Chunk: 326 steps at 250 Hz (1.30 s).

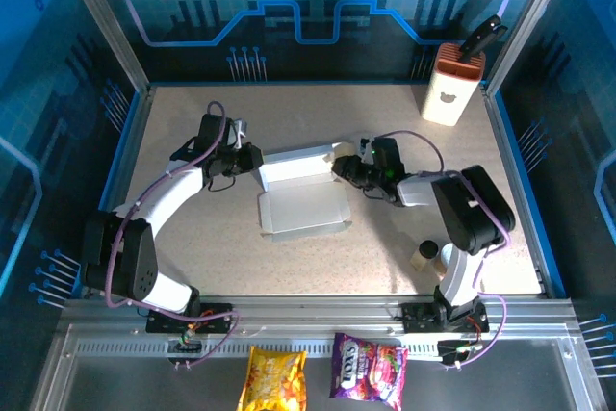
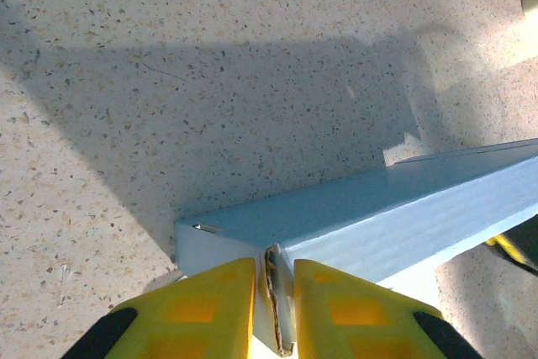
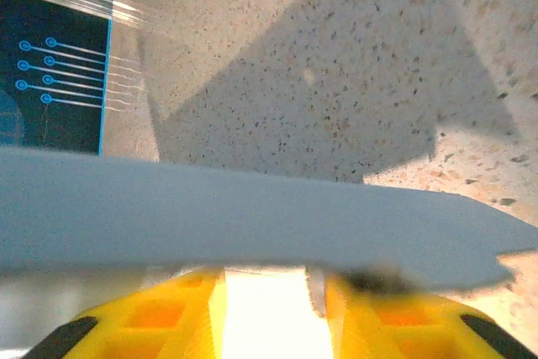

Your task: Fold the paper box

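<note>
The paper box (image 1: 303, 211) lies mid-table as a shallow pale tray, with its lid panel (image 1: 296, 165) standing up along the far side. My left gripper (image 1: 252, 159) is at the lid's left end. In the left wrist view its yellow fingers (image 2: 210, 292) are shut on a doubled cardboard edge of the paper box (image 2: 378, 208). My right gripper (image 1: 339, 166) is at the lid's right end. In the right wrist view its jaws (image 3: 269, 279) stand apart; a thin flap rests against the right finger only. A grey cardboard panel (image 3: 210, 216) crosses just ahead of them.
A tall white-and-orange container (image 1: 451, 84) stands at the back right corner. A small tan cylinder (image 1: 426, 255) sits by the right arm's base. Two snack bags (image 1: 273, 377) lie below the table's near edge. Blue walls ring the table.
</note>
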### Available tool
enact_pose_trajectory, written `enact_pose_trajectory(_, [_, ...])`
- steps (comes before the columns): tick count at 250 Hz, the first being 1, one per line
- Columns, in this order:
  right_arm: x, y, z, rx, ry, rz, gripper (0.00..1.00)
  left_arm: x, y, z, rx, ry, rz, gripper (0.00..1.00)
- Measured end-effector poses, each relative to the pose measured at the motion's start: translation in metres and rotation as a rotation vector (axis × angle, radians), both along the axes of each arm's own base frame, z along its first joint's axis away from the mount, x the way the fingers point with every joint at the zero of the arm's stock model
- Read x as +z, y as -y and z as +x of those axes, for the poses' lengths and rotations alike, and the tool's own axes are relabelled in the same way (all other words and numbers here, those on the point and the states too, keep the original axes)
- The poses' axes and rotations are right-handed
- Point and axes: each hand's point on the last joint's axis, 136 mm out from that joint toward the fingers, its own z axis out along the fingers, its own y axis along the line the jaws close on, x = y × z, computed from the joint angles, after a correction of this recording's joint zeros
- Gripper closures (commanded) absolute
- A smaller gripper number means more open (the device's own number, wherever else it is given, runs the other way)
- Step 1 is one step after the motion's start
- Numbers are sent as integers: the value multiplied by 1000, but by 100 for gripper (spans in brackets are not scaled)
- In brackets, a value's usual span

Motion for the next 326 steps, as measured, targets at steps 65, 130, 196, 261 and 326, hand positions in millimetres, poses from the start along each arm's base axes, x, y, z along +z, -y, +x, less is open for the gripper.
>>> enact_pose_trajectory(65, [15, 29, -11, 29, 52, -167, 56, 0, 0, 0, -13, 5, 11, 80])
enact_pose_trajectory(130, [21, 50, -1, 40, 96, -363, 53, 0, 0, -1, -13, 3, 12, 80])
enact_pose_trajectory(196, [26, 42, 23, 114, 185, -428, 58, 0, 0, -2, -14, -4, 13, 80])
enact_pose_trajectory(261, [11, 36, 20, 171, 179, -457, 78, 0, 0, -2, -17, -7, 15, 80])
enact_pose_trajectory(326, [11, 23, 3, 166, 140, -504, 88, 0, 5, -6, -41, -20, -7, 78])
